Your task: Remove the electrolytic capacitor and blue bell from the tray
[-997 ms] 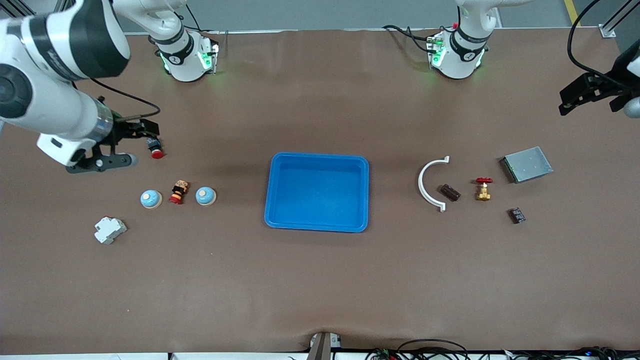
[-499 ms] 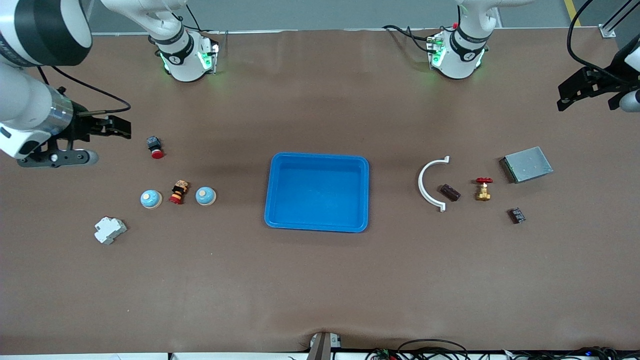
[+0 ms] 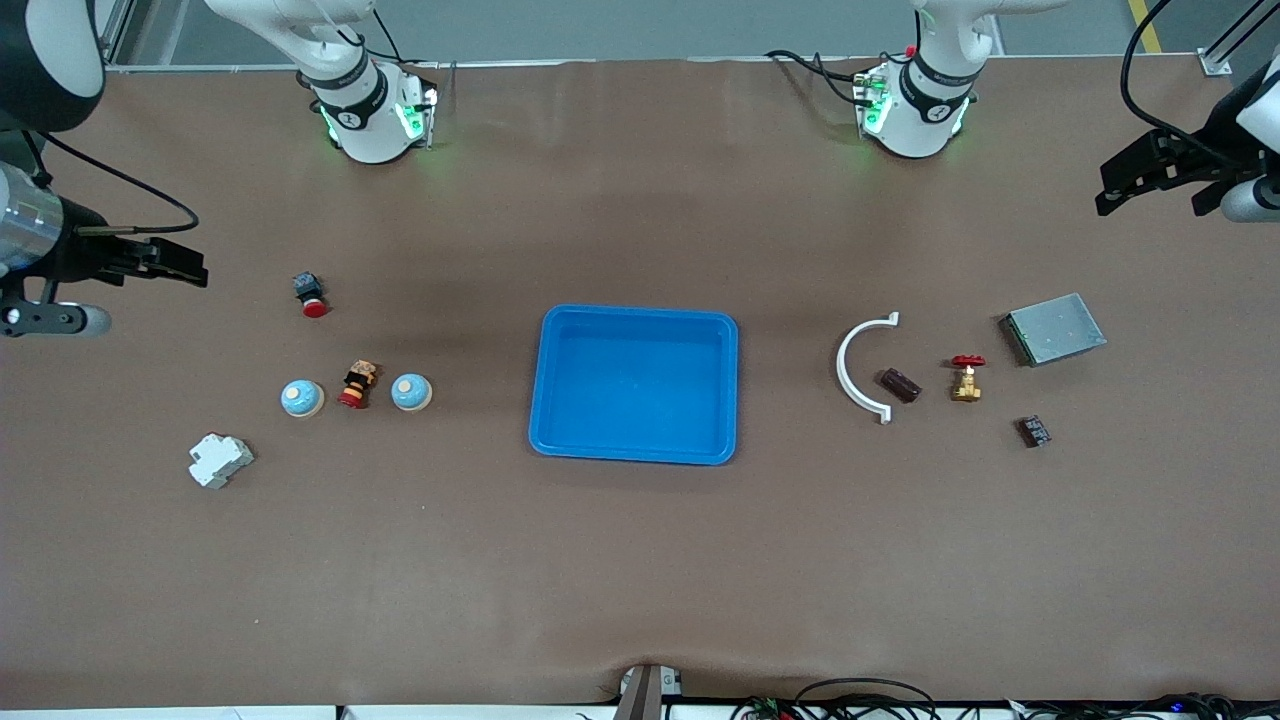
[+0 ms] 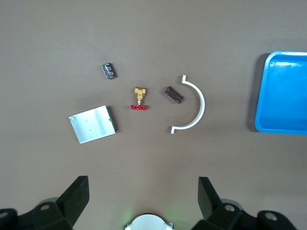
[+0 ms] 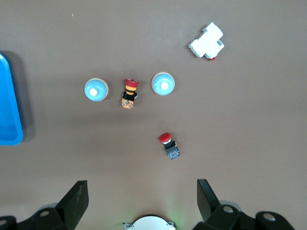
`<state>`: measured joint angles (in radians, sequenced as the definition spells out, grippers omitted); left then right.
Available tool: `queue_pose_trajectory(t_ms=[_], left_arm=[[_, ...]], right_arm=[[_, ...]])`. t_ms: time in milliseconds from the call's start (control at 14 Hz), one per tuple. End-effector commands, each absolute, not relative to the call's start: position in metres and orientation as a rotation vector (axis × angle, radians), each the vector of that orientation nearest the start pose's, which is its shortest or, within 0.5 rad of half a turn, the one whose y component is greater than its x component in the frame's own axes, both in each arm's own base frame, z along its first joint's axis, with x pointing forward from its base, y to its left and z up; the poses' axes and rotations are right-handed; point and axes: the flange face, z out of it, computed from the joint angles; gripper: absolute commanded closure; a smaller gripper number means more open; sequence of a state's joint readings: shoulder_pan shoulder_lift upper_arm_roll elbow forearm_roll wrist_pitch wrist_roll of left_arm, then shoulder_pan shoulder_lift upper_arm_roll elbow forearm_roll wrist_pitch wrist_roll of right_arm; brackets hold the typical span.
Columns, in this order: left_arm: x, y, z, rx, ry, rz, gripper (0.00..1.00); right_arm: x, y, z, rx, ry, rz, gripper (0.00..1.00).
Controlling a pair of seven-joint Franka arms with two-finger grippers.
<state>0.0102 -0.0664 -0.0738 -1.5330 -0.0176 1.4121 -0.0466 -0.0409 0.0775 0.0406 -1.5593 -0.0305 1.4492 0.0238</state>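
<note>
Two blue dome bells with white tops (image 3: pixel 302 398) (image 3: pixel 411 392) stand toward the right arm's end of the table, a red-capped button between them; the right wrist view shows both bells (image 5: pixel 96 89) (image 5: pixel 163 83). A small black capacitor with a pale stripe (image 3: pixel 1034 431) (image 4: pixel 109 71) lies toward the left arm's end. A blue tray (image 3: pixel 636 315) sits mid-table, nothing in it. My right gripper (image 3: pixel 195 268) (image 5: pixel 142 187) hangs open and holds nothing over bare table near that end's edge. My left gripper (image 3: pixel 1108 190) (image 4: pixel 143 184) hangs open over bare table near the other edge.
Around the capacitor lie a dark brown block (image 3: pixel 899 385), a white curved clip (image 3: pixel 850 370), a brass valve with a red handle (image 3: pixel 966 378) and a grey metal box (image 3: pixel 1055 328). Near the bells are red push buttons (image 3: pixel 311 295) (image 3: pixel 357 385) and a white breaker (image 3: pixel 220 460).
My right gripper has drawn away from the red push button toward the table's edge at its end. My left gripper has shifted slightly toward the bases. Nothing on the table moved.
</note>
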Motion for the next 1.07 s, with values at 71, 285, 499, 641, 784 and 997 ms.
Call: queue_pose_trajectory(t_ms=[71, 285, 499, 641, 784, 997], left_arm=[[0.505, -0.035, 0.663, -3.171, -0.05, 0.109, 0.0], [0.505, -0.034, 0.663, -3.159, -0.109, 0.125, 0.0], [0.505, -0.034, 0.664, -3.152, -0.118, 0.127, 0.0], [0.507, -0.034, 0.663, -3.149, -0.118, 0.129, 0.0], [0.509, -0.035, 0.668, -3.125, -0.102, 0.104, 0.0], [0.512, -0.039, 0.664, -3.121, -0.095, 0.115, 0.0]], right_arm=[[0.567, -0.006, 0.601, -3.144, 0.04, 0.222, 0.0], [0.567, -0.014, 0.606, -3.116, 0.07, 0.182, 0.0], [0.565, -0.012, 0.612, -3.112, 0.067, 0.162, 0.0], [0.563, -0.012, 0.617, -3.113, 0.069, 0.146, 0.0], [0.563, -0.016, 0.619, -3.114, 0.077, 0.143, 0.0], [0.564, -0.015, 0.635, -3.121, 0.072, 0.096, 0.0]])
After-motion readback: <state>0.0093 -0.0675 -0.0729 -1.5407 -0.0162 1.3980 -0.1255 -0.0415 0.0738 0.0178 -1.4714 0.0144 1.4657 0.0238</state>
